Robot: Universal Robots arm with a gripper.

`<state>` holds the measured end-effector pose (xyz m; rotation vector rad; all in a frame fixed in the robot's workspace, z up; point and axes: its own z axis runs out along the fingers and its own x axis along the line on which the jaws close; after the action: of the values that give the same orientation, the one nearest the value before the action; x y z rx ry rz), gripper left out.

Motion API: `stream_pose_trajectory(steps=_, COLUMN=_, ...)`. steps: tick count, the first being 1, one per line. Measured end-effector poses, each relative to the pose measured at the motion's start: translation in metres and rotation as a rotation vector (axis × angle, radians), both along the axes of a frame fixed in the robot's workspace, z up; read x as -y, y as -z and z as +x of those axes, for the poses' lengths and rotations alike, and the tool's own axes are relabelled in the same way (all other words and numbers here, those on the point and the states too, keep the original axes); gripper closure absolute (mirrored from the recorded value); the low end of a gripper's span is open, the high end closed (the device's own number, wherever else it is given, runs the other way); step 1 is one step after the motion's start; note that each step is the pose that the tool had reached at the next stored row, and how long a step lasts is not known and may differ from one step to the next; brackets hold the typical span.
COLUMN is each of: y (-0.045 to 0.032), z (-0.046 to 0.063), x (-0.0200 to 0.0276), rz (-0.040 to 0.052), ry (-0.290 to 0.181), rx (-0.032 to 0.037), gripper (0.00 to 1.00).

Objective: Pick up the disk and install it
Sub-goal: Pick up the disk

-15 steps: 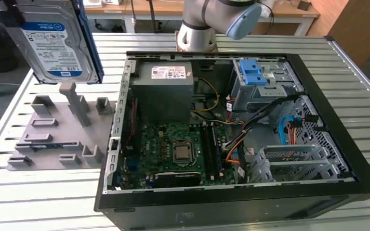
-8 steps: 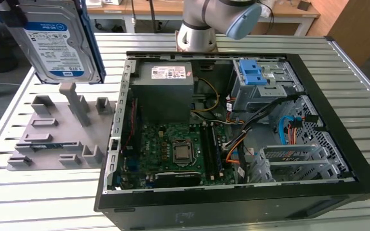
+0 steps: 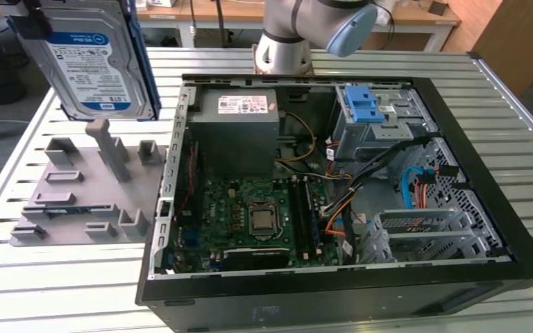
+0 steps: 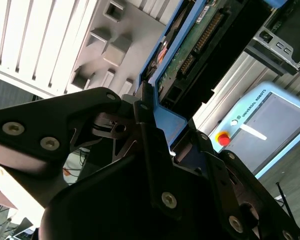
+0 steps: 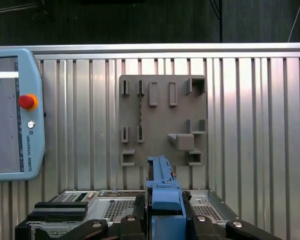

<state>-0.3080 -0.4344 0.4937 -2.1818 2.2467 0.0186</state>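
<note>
Cropping hid the disk's (image 3: 95, 66) upper edge in the exterior view. In both wrist views the gripper's (image 5: 163, 211) fingers (image 5: 138, 207) were clamped on its blue bracket (image 5: 162, 187). It hung upright over the grey fixture plate (image 3: 72, 201), toward the table's (image 3: 63, 291) far corner at the exterior view's left; the arm (image 3: 290, 35) stood at the table's far edge.

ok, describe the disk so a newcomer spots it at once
Start at the open computer case, then look to the exterior view's left, above the grey plastic tray. The disk hangs there upright in the pincer: a flat silver slab with a white-and-blue label and blue frame, unlike the bigger grey box inside the case.
</note>
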Motion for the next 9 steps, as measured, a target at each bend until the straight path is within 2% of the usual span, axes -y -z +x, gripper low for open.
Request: stream_pose_trajectory(steps=9, y=0.0002, z=0.0104, x=0.0000, rz=0.0000, ry=0.000, rx=0.0001, gripper=0.63)
